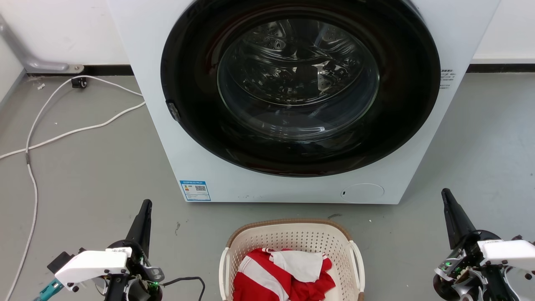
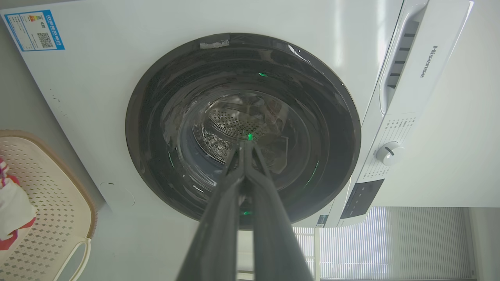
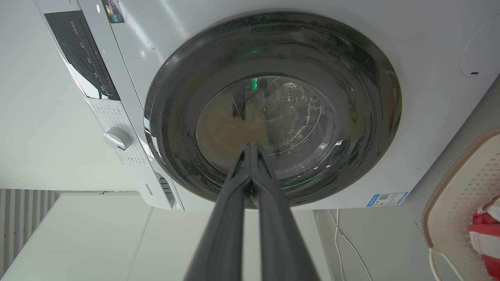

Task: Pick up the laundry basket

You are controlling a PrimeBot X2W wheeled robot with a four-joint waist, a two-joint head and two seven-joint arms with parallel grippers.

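- The cream plastic laundry basket (image 1: 288, 223), with perforated walls and a brown woven-look rim, stands on the grey floor just in front of the big white front-loading washing machine (image 1: 167, 138). It sits at the bottom centre of the head view and holds a crumpled red-and-white garment (image 1: 267, 278).
- The basket lies between the two arms. It is inward and to the right of the left gripper (image 1: 146, 205), and inward and to the left of the right gripper (image 1: 445, 194). Both are well apart from it, at much the same gap, so neither arm is clearly nearer.
- Its white loop handles sit one on each flank: the left handle (image 1: 222, 267) faces the left arm and the right handle (image 1: 358, 261) faces the right arm. Its near end is cut off by the picture's edge, so its long axis cannot be told.
- Both pairs of long dark fingers are pressed together at the tips and hold nothing. They point at the washer's door, not at the basket, as both wrist views show.
- Judgement: a lift by both arms looks likely. Each gripper would need to part its fingers, swing inward and drop to its own handle.
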